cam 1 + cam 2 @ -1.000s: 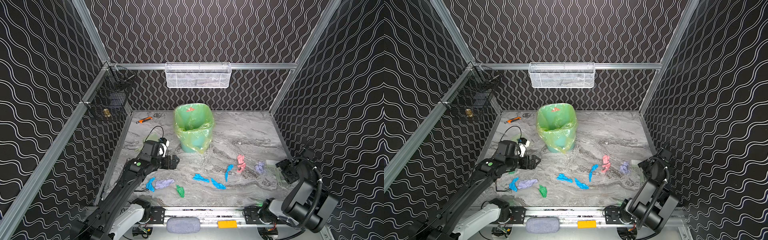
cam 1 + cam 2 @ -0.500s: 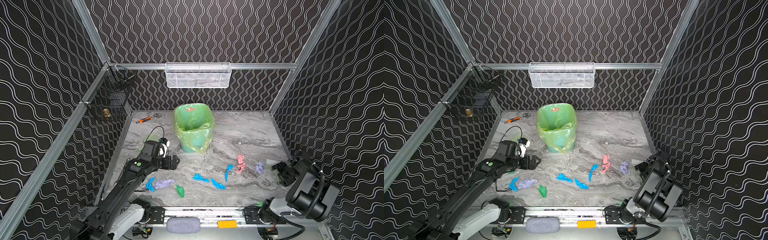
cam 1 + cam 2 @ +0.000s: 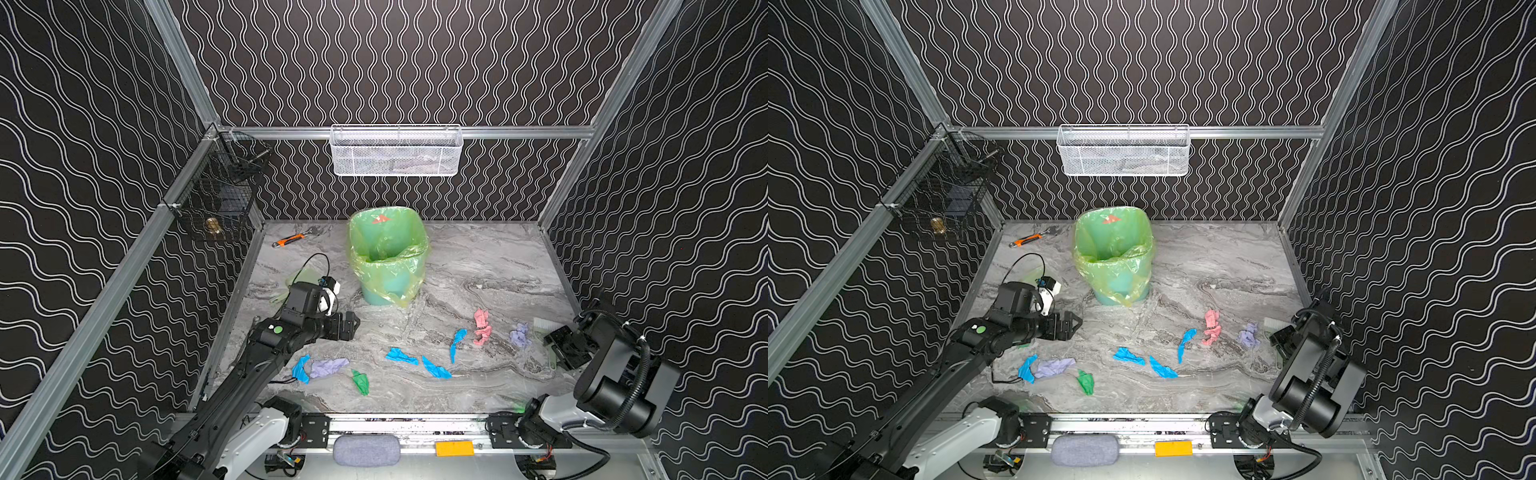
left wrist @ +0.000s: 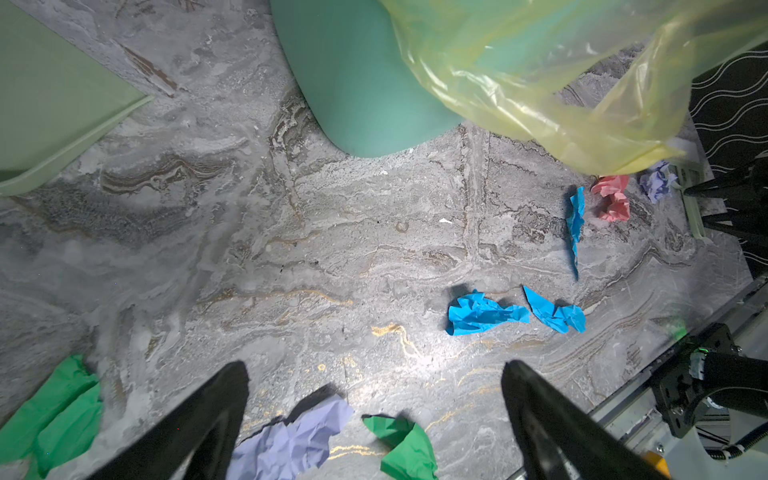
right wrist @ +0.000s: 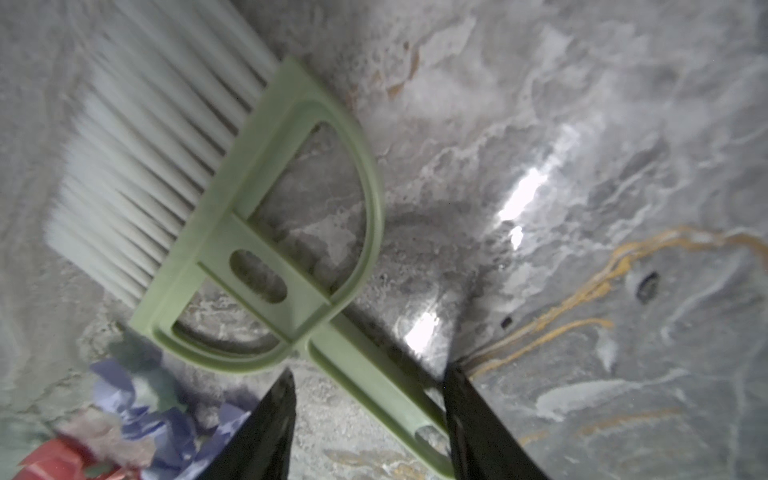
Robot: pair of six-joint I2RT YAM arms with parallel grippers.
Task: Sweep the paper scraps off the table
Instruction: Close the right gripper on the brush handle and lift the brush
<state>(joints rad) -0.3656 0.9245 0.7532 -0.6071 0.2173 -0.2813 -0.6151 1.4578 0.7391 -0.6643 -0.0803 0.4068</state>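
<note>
Several paper scraps lie across the front of the table (image 3: 478, 266): blue ones (image 3: 401, 356) (image 3: 456, 341), a pink one (image 3: 482, 328), a lilac one (image 3: 519, 334), and at the left a lilac one (image 3: 328, 367) and a green one (image 3: 360, 381). My left gripper (image 3: 353, 326) hovers open and empty over the table, with lilac and green scraps below it (image 4: 374, 368). My right gripper (image 3: 555, 347) is low at the right edge. Its jaws straddle the handle (image 5: 374, 386) of a pale green brush (image 5: 266, 232); one finger touches it, the other stands apart (image 5: 370, 372).
A green bin (image 3: 386, 257) with a yellow-green liner stands mid-table. A pale green dustpan (image 4: 50, 112) lies under my left arm. An orange-handled wrench (image 3: 291, 240) lies at the back left. A white mesh basket (image 3: 395, 151) and a black wire basket (image 3: 220, 195) hang on the walls.
My right gripper has come down over the brush handle and its jaws have narrowed around it. The left arm and the scraps have stayed where they were.
</note>
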